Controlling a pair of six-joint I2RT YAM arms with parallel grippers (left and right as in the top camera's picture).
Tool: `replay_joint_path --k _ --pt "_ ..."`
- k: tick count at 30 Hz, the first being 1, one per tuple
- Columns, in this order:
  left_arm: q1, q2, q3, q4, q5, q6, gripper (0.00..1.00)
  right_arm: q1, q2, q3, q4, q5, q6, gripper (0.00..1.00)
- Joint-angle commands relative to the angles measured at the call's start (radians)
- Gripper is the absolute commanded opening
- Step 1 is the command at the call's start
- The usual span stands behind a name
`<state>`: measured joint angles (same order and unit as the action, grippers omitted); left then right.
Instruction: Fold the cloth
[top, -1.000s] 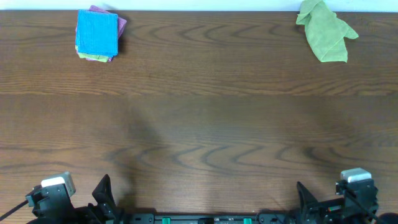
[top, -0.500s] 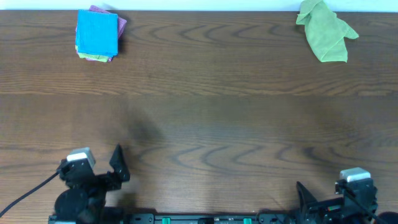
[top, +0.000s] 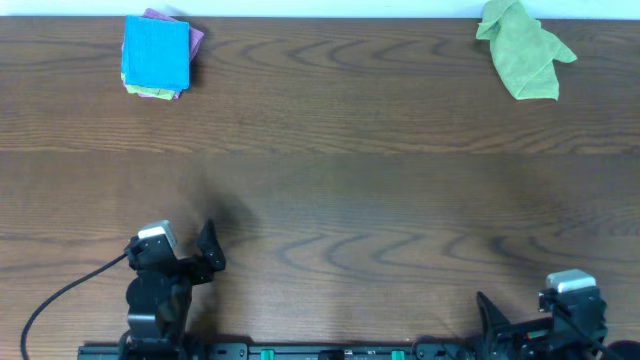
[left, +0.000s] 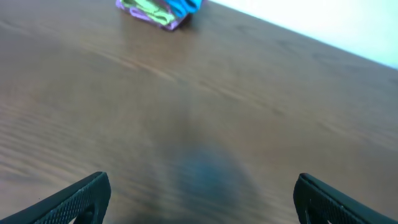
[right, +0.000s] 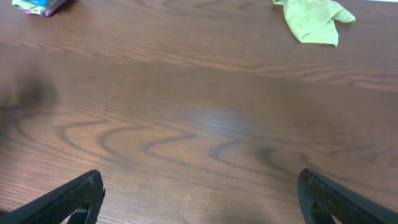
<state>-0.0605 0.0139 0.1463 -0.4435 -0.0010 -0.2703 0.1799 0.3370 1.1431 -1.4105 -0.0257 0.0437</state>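
The cloth, far left, looks soft and limp; pinch a corner with your left end effector, spread wide, empty

Dark wood-grain desk with cloths along its far edge.
A stack of folded cloths, a sky-blue cloth topmost, lies far left; a crumpled light-green cloth lies far right, well apart.

The cloth sits atop a folded pile far left on the worktop; a crumpled rag lies far right.
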Motion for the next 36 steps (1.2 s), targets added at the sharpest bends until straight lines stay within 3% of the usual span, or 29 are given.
replay_joint_path --k 1,28,31,36 --pt "0.004 -0.01 -0.023 0.019 -0.004 -0.018 0.95 0.002 -0.005 0.0 0.001 0.007 -0.003 0.99" --pt "0.004 -0.01 -0.023 0.018 -0.006 -0.014 0.95 0.002 -0.005 0.0 0.002 0.007 -0.005 0.99" --pt "0.004 -0.01 -0.023 0.018 -0.006 -0.014 0.95 -0.008 -0.009 -0.006 0.06 0.063 -0.016 0.99" --pt "0.004 -0.01 -0.023 0.018 -0.006 -0.014 0.95 -0.138 -0.086 -0.138 0.295 0.082 -0.028 0.99"
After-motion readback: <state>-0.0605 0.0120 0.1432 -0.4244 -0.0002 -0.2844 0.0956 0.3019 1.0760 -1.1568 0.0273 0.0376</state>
